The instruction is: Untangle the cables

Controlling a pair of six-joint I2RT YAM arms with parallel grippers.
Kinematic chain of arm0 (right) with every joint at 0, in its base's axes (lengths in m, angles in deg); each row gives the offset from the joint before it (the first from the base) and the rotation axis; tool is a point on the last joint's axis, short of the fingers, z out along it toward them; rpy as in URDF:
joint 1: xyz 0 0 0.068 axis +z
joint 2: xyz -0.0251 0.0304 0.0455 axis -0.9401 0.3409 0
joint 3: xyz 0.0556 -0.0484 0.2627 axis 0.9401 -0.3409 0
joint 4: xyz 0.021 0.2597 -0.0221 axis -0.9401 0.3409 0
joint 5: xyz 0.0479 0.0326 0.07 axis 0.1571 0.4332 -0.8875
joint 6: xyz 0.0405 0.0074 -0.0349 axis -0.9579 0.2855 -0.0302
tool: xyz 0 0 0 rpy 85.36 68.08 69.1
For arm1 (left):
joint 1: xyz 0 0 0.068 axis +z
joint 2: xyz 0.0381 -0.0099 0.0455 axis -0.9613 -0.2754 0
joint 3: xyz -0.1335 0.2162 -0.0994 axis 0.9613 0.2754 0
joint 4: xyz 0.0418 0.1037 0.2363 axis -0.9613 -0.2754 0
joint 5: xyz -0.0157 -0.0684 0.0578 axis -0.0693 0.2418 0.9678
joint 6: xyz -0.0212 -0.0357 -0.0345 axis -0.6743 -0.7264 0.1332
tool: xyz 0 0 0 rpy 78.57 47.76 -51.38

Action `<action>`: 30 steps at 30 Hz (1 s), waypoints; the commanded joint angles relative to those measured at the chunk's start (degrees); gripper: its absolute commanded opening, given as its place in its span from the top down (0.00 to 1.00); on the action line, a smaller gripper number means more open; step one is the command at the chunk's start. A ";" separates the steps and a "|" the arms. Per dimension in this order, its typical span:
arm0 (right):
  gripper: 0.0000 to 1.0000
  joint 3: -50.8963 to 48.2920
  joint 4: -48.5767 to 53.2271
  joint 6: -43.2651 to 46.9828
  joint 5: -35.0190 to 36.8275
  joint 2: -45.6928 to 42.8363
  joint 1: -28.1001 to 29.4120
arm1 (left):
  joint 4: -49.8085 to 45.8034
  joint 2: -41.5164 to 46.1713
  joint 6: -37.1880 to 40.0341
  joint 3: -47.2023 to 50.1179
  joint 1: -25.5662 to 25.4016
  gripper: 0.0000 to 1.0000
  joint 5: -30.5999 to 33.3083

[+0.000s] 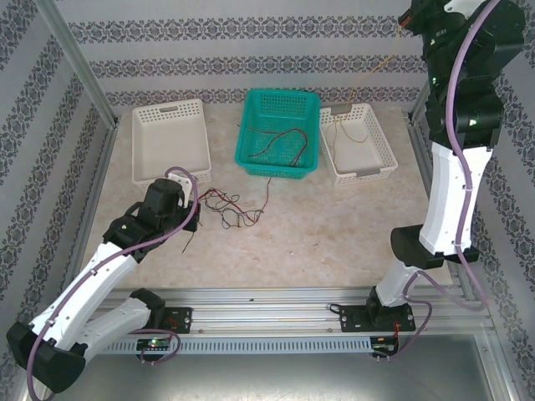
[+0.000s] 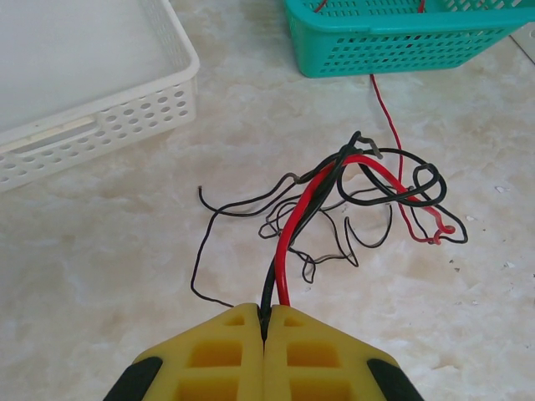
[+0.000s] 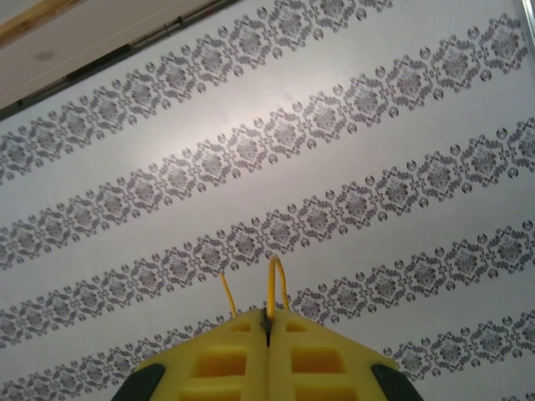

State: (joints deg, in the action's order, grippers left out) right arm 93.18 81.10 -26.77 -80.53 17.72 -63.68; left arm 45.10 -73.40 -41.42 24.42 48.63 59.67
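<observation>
Counted three baskets at the far side of the table (image 1: 334,242): two white, one teal. Found the left white basket (image 1: 167,109) far left, the teal basket (image 1: 276,167) in the middle with a few loose cables (image 1: 280,142) inside, red and dark, and the right white basket (image 1: 361,173) with yellow-tan strands (image 1: 351,125) in it.

Two arms, two grippers, and caught both clamped. Saw the left gripper (image 2: 264,322) low over the table, yellow fingers (image 2: 217,351) pressed together on two wires: one red cable (image 2: 288,242), one black cable (image 2: 269,292). Spotted one tangle (image 2: 372,165) of red and black loops just ahead, lying on the marble in front of the teal basket.

Found the right gripper (image 3: 266,322) raised high at the right, pinching one yellow cable (image 3: 277,271), looped above the tips, slanting down toward the right white basket.
</observation>
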 commanded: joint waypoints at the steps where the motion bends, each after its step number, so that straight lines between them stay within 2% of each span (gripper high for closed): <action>1: 1.00 1.47 -2.00 -1.91 -2.19 1.23 -1.33 | 1.27 -0.04 1.11 -0.77 0.39 1.00 -0.73; 6: 1.00 0.00 -2.28 -4.97 -6.20 3.16 -4.37 | 1.44 0.04 1.20 -0.67 0.39 1.00 -1.03; 10: 1.00 -0.93 -1.38 -5.39 -8.15 4.45 -4.73 | 1.54 0.05 1.29 -0.69 0.35 1.00 -1.21; 27: 1.00 -3.80 2.01 -4.53 -7.31 5.54 -5.30 | 1.75 1.10 1.24 -0.66 0.38 1.00 -1.85; 30: 1.00 -8.57 2.24 -3.31 -5.99 3.99 -4.71 | 1.63 1.10 1.23 -0.79 0.37 1.00 -1.96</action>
State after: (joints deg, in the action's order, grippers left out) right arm 87.83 83.20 -30.88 -87.17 23.16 -68.46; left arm 45.25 -73.16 -41.20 24.42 48.63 58.21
